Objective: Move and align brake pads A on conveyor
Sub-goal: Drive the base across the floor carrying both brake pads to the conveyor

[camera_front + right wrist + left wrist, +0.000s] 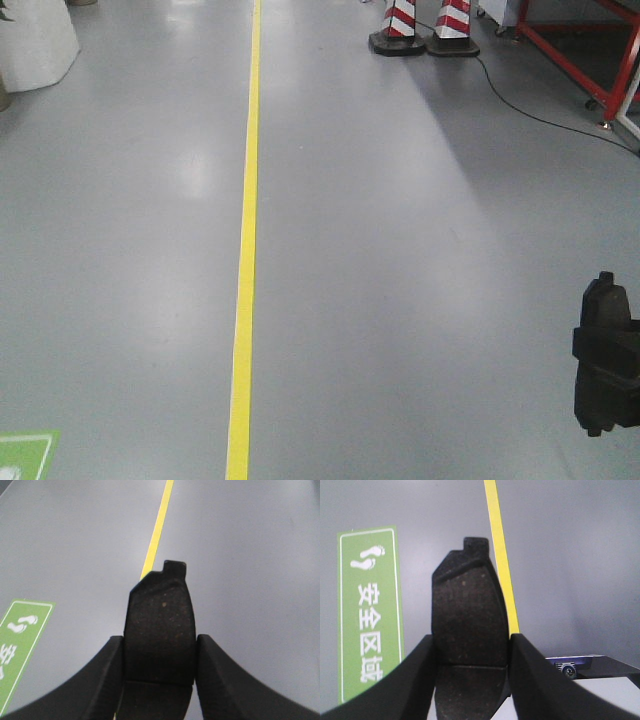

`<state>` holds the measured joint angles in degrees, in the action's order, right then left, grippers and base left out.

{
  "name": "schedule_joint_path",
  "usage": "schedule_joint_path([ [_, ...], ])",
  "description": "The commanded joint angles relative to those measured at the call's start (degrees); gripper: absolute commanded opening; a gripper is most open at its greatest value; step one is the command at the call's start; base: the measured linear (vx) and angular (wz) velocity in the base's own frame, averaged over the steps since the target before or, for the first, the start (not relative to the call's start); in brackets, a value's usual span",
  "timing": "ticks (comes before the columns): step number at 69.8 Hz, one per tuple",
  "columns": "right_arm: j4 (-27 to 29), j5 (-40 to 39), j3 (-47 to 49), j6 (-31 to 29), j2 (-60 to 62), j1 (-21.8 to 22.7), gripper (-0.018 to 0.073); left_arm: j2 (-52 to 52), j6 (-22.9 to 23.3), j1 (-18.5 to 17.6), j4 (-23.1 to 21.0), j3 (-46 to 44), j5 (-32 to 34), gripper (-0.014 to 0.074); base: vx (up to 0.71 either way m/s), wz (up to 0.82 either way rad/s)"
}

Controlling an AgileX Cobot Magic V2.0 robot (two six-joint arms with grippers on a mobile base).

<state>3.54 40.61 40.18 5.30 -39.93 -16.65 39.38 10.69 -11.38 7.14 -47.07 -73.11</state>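
Holding one brake pad apiece, friction face toward each wrist camera: left brake pad upright, tab at the top, groove low down near the fingertips; right brake pad likewise upright, tab up.

Likely trouble from here: pivoting or sliding in an edge-only grip during travel or on a jolt from the mobile base, each pad probably being heavy for so narrow a hold. Once twisted, hard to lay down square and in line with its fellows. Likewise a drop onto the grey floor if released short of the belt.

Pinched across the width, long edges against the inner faces of the jaws: left gripper and right gripper both closed down to a pad's width, pressing both flanks. Most of each pad standing clear beyond the fingertips, lower end sunk between them.

Carried in the air above the floor, yellow line behind, green floor sign off to one side. No conveyor belt in any view; only a red metal frame far off past the striped cones, too little to call it the conveyor. Dark shape at the right edge of the front view, perhaps one gripped pad, not certain.
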Motion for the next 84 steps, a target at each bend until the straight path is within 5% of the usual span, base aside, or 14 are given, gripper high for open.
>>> schedule_joint_path([
  [1,-0.2,-4.9,1.8,-0.5,0.3,0.3,-0.0003,0.3,0.5,-0.3,0.5,-1.7,1.3,-0.0006,0.62,-0.04],
  [84,-0.2,-4.6,1.8,-0.5,0.3,0.3,-0.0003,0.3,0.5,-0.3,0.5,-1.7,1.3,-0.0006,0.73,0.05],
])
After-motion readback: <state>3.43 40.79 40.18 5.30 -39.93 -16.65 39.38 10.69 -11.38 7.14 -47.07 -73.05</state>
